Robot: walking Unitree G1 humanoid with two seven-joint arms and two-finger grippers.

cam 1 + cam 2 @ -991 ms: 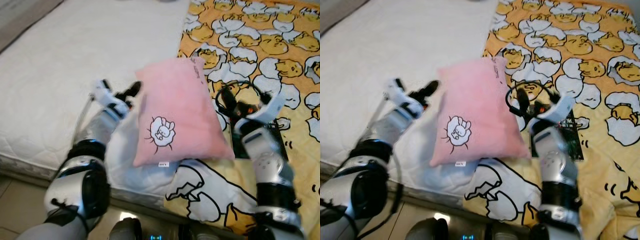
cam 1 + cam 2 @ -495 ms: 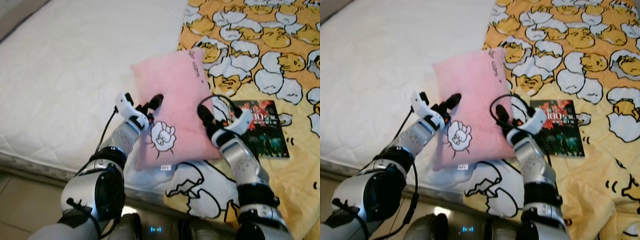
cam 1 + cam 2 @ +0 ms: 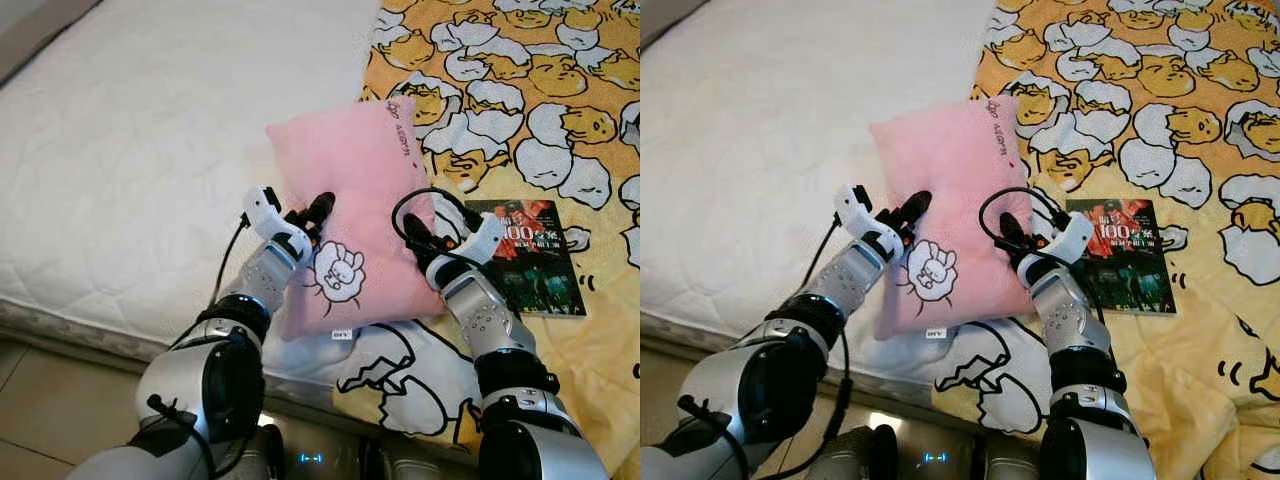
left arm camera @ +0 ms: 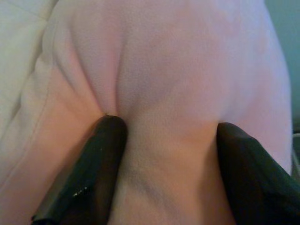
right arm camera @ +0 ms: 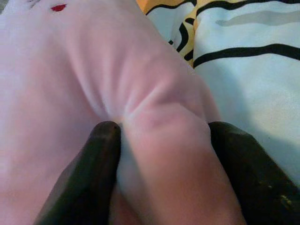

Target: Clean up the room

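Note:
A pink pillow with a white cartoon print lies on the bed, across the edge of the yellow duvet. My left gripper presses into its left side, and in the left wrist view its black fingers pinch a bulge of pink fabric. From the other side, my right gripper digs into the pillow's right edge. In the right wrist view a fold of the pillow is squeezed between its fingers.
A dark book lies on the yellow egg-patterned duvet just right of my right arm. Bare white mattress spreads to the left. The bed's near edge and tiled floor lie below my arms.
Both arms have moved inward from the pillow's sides and closed on it. The right arm shifted left, uncovering the book. The view has also shifted slightly.

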